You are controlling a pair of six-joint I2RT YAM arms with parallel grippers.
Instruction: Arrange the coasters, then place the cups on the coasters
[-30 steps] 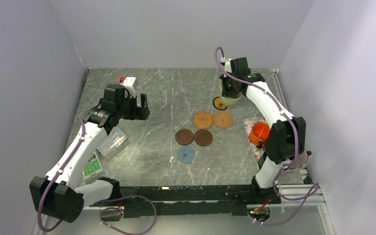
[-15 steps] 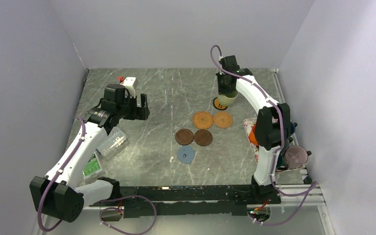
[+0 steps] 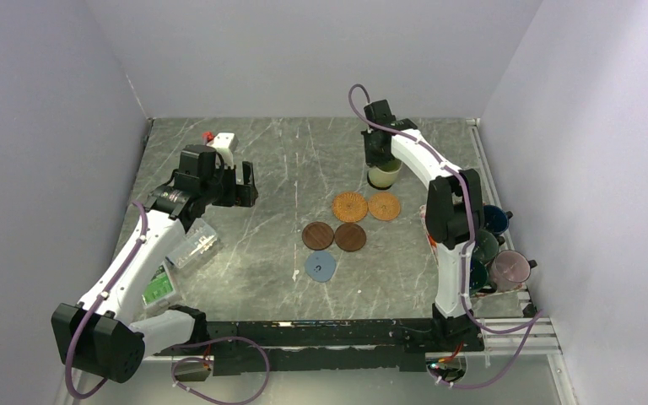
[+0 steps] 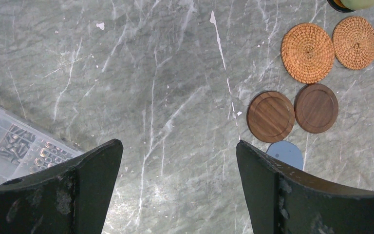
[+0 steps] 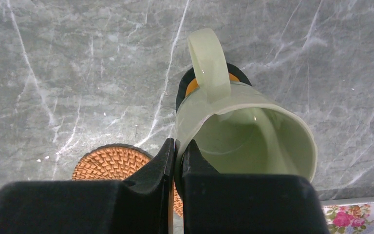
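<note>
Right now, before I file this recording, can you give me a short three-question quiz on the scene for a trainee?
1. True or false: the right gripper is shut on the rim of the cream cup, with the black coaster beneath the cup.
2. How many coasters have no cup over them? A) three B) five C) six
3. Fill in: the left gripper hangs above the table with its jaws ___.

Key: 1 true; 2 B; 3 open.
</note>
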